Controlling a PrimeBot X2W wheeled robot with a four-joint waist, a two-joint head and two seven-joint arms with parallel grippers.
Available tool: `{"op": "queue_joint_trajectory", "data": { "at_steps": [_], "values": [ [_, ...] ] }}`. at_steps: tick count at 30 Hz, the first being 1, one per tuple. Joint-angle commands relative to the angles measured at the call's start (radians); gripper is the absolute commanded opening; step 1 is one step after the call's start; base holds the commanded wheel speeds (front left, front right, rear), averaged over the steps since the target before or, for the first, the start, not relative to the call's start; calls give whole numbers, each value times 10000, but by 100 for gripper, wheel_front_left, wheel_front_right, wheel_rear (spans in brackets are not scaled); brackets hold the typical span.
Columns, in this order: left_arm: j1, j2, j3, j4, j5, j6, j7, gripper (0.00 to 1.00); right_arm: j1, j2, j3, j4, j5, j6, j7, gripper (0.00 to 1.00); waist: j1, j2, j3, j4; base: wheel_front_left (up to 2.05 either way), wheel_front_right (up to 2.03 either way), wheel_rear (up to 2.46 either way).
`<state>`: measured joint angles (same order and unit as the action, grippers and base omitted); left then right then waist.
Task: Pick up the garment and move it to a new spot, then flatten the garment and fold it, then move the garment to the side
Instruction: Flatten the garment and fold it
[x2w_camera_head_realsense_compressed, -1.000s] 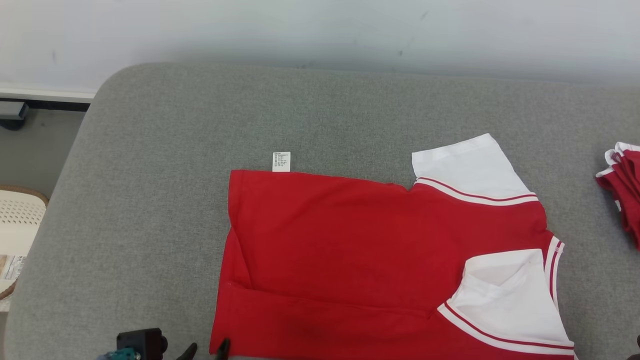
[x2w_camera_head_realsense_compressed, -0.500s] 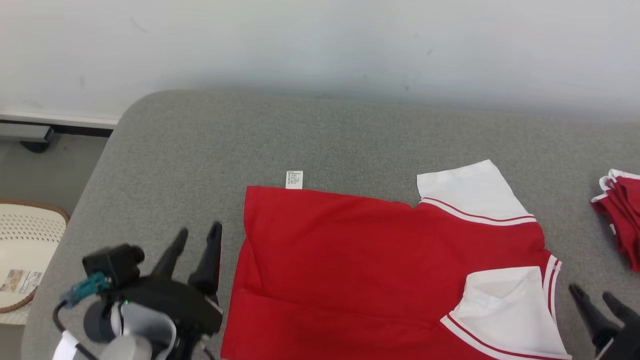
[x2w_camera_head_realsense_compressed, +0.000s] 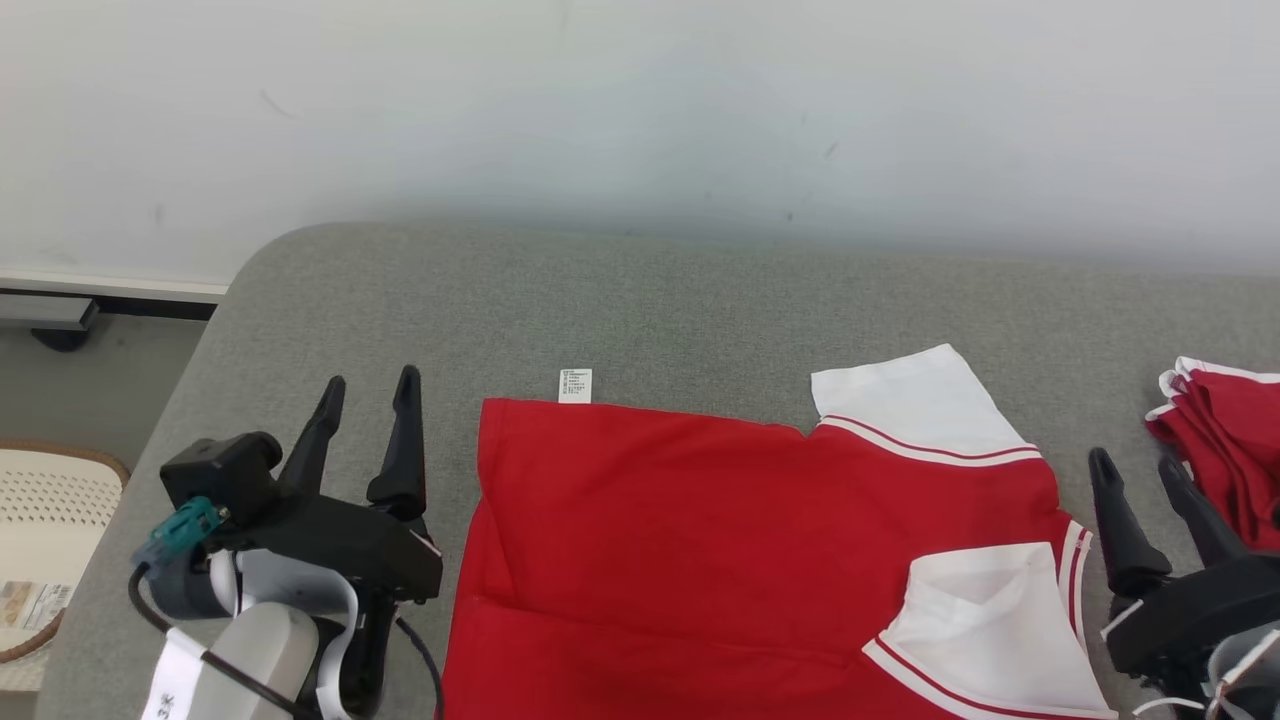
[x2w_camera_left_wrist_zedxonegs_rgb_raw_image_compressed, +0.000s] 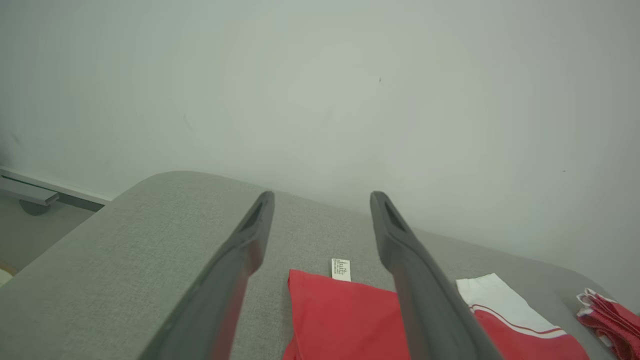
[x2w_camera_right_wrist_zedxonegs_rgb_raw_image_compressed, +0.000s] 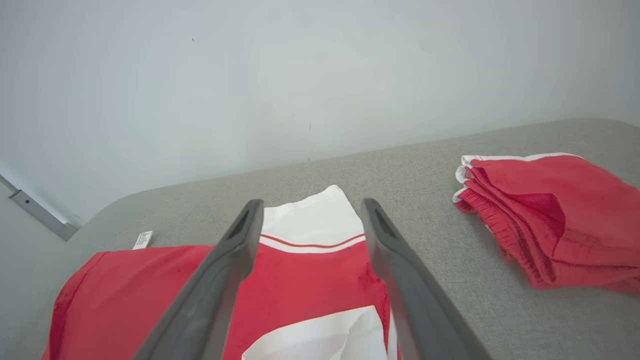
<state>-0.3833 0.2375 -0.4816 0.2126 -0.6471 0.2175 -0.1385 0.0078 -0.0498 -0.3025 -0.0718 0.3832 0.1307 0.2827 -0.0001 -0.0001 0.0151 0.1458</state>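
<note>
Left gripper (x2w_camera_head_realsense_compressed: 371, 384) and right gripper (x2w_camera_head_realsense_compressed: 1135, 460) spread wide, empty, flanking the shirt (x2w_camera_head_realsense_compressed: 700, 520); snag one layer and that tucked sleeve (x2w_camera_head_realsense_compressed: 990, 620) could flop open.

Dark tapered fingers (x2w_camera_head_realsense_compressed: 405, 430), pale forearm (x2w_camera_head_realsense_compressed: 255, 650), teal plug (x2w_camera_head_realsense_compressed: 180, 525)

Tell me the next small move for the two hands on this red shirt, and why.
Probably lower both to the far edge of the shirt and pinch it: the left hand and right hand hang open beside it, holding nothing, and the far white sleeve lies spread out.
</note>
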Motion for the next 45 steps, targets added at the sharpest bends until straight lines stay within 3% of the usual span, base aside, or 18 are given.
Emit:
{"op": "queue_joint_trajectory", "data": {
  "at_steps": [1,9,18,36,45],
  "values": [
    [-134,108,-19,157,118,89,-5,100,-150,-23,102,96,-40,4,-402,100,1,1,-9,-38,0,0,0],
    [67,436,-384,845,381,4,252,100,-307,-32,1141,332,-925,4,-2181,100,1,1,-111,-153,0,0,0],
    [78,655,-610,1468,725,-64,-96,100,-63,-24,1091,669,-1542,4,-2926,100,1,1,-99,-204,0,0,0],
    [-80,606,-664,1897,473,-259,-280,100,-234,-27,1267,782,-1285,4,-2901,100,1,1,119,-418,0,0,0],
    [-514,645,-643,1926,295,-157,348,100,-471,-27,1154,777,-1270,4,-1871,100,1,1,400,-467,0,0,0]
  ]
}}
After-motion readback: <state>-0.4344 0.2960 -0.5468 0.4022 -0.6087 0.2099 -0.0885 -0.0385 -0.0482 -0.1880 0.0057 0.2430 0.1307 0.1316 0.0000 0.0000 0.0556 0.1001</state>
